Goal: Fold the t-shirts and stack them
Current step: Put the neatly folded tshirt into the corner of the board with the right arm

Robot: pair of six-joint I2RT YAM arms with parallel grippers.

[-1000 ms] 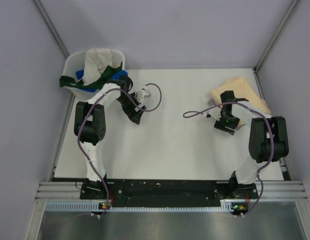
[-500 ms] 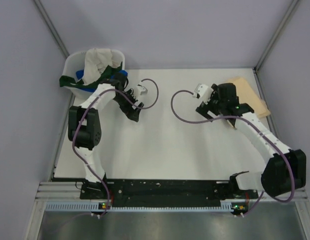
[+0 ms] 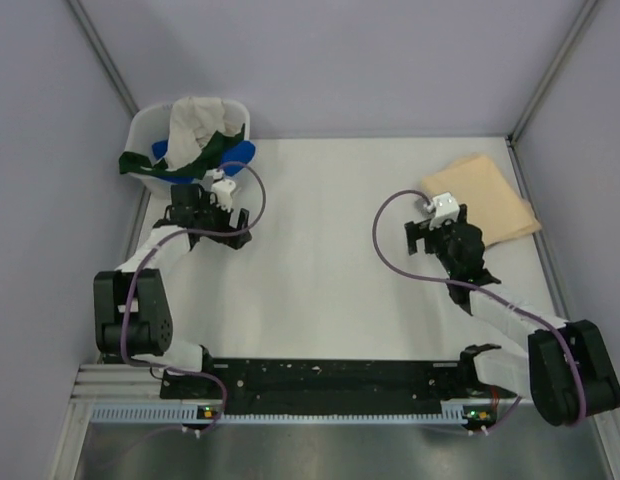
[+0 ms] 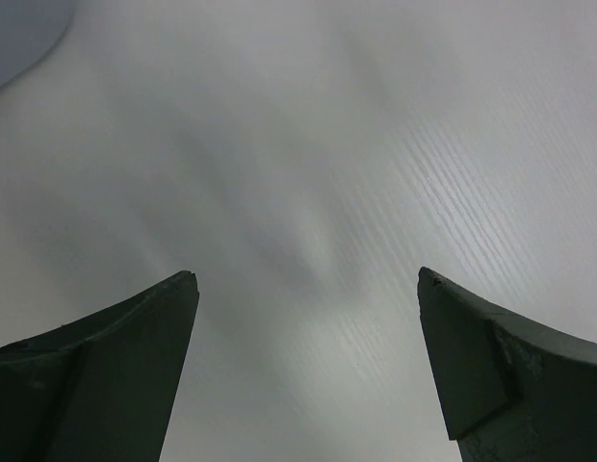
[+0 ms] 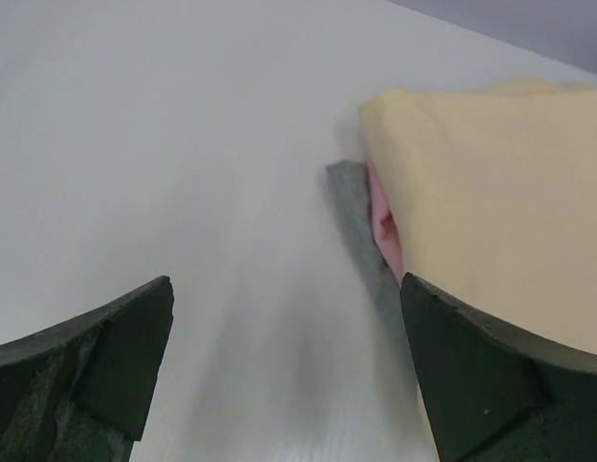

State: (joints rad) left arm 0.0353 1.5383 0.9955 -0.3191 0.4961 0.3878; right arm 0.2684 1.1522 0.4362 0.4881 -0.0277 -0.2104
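Left gripper [image 4: 306, 279] and right gripper [image 5: 287, 281] both gape, empty. Folded peach-yellow shirt [image 3: 485, 195] lies on pink shirt [image 5: 385, 226] at 2 o'clock. The rest are heaped in the tub [image 3: 139, 128] at 10 o'clock: light, limp, probably tangled. Pinch the cream shirt [image 3: 195, 118] by a loose edge.

Both jointed arms, the left arm [image 3: 128, 315] and the right arm [image 3: 570, 375], are black with white link covers. A thin purple cable [image 3: 378, 238] loops along each. The left tool [image 4: 306, 279] has dark, wedge-shaped fingers [image 4: 116, 375].
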